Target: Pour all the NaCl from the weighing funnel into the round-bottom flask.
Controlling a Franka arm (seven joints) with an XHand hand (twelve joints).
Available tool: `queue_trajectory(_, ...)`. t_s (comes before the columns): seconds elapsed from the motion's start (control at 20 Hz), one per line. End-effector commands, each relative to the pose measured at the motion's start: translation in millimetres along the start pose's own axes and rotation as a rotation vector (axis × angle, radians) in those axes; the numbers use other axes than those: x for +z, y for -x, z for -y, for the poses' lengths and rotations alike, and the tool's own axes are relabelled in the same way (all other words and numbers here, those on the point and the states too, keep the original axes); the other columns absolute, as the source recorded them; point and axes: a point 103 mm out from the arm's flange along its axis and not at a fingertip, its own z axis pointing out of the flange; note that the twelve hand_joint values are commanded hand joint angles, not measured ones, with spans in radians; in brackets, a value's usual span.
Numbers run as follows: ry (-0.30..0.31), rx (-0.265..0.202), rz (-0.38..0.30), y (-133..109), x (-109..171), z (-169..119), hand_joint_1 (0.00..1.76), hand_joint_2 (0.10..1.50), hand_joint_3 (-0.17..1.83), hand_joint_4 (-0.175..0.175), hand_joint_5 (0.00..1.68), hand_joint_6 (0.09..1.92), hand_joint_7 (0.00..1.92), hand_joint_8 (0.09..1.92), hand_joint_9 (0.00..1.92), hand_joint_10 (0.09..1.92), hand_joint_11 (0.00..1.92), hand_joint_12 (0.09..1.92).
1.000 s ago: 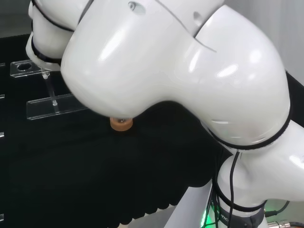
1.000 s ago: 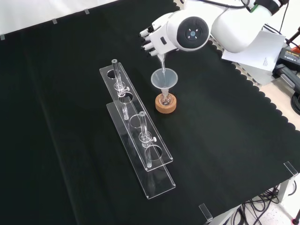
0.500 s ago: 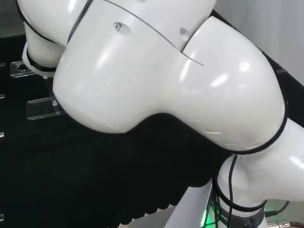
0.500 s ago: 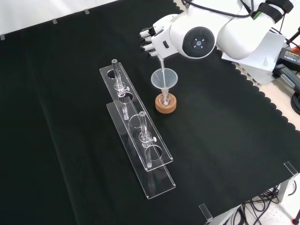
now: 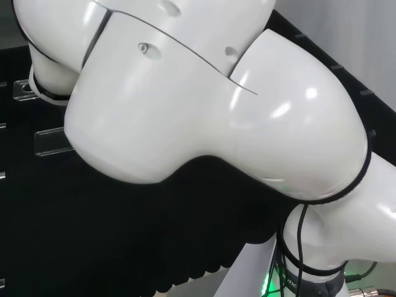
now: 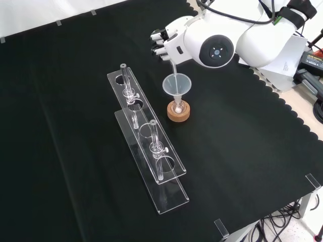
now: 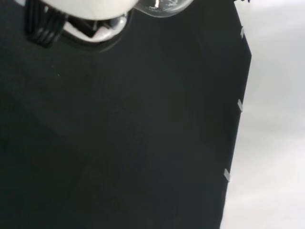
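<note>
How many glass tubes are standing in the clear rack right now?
2. In the front view, one tube stands at the far end of the clear rack, the other nearer the camera. More clear glass could be there and hard to see.

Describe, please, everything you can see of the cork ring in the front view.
The cork ring is a low, round, tan stand lying flat on the black cloth, just right of the clear rack. A small flask sits in its middle, with a clear funnel standing in the flask's neck above it.
</note>
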Motion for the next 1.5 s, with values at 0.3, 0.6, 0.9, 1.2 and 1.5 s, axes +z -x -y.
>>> queue_trajectory(0.3,0.021,-0.003,0.053,-7,-8,5,1.13,0.64,0.64,0.175,1.35,0.53,0.78,0.60,1.17,0.17,0.97,0.95)
queue_trajectory(0.6,0.033,0.001,0.110,-14,-15,8,1.13,0.64,0.64,0.175,1.35,0.53,0.78,0.60,1.16,0.17,0.96,0.95)
queue_trajectory(0.9,0.051,0.012,0.142,-15,-22,10,1.13,0.64,0.64,0.175,1.35,0.53,0.78,0.60,1.16,0.17,0.96,0.95)
queue_trajectory(1.2,0.037,0.035,0.192,-15,-24,9,1.13,0.64,0.64,0.175,1.35,0.53,0.78,0.60,1.17,0.17,0.96,0.95)
queue_trajectory(1.5,0.036,0.053,0.250,-14,-26,8,1.13,0.64,0.64,0.175,1.35,0.53,0.78,0.60,1.17,0.17,0.96,0.95)
